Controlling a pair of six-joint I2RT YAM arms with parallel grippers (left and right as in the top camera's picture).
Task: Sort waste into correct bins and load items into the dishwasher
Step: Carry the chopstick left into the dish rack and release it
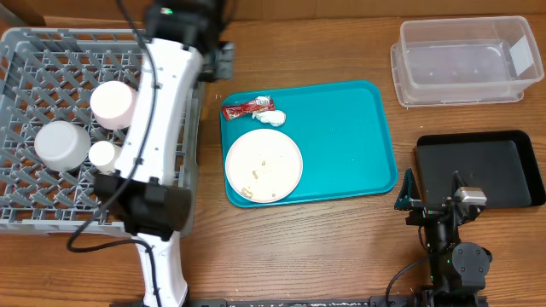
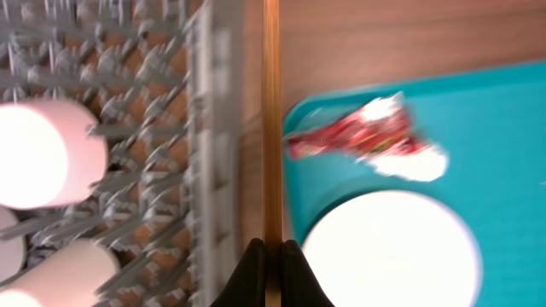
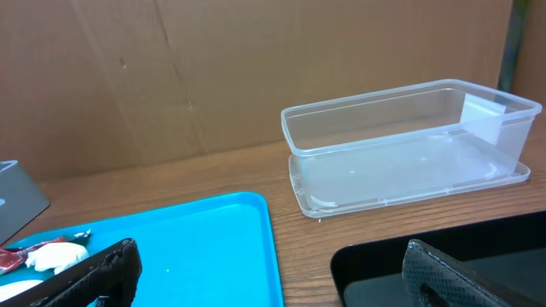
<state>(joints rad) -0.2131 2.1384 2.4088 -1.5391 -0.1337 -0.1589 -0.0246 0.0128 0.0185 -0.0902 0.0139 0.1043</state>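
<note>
Your left pincer (image 2: 271, 249) is pinched narrow on the chopsticks (image 2: 271, 128). In the wrist view they read as one thin wooden line, so you cannot tell if both sticks are in the grip. They hang over the strip of bench (image 1: 358, 239) between the right wall of the dish rack (image 1: 51, 51) and the left edge of the teal tray (image 1: 350, 136). By the look of it, the step in hand is loading them into the rack, which already holds three white cups (image 1: 61, 143).

Next, carry the sticks left over the rack wall, bring them low, then let go. Lay them across the lattice rather than along a gap, since thin sticks could drop through.

Your right pincer (image 3: 269, 256) is spread wide and holds nothing, parked near the left end of the black tray (image 1: 482, 166). The clear tub (image 1: 465, 60) sits far right.

The red wrapper (image 1: 247, 107) and tissue (image 1: 271, 118) lie touching at the far left of the teal tray, with the plate (image 1: 263, 165) just near of them, a few scraps on it
</note>
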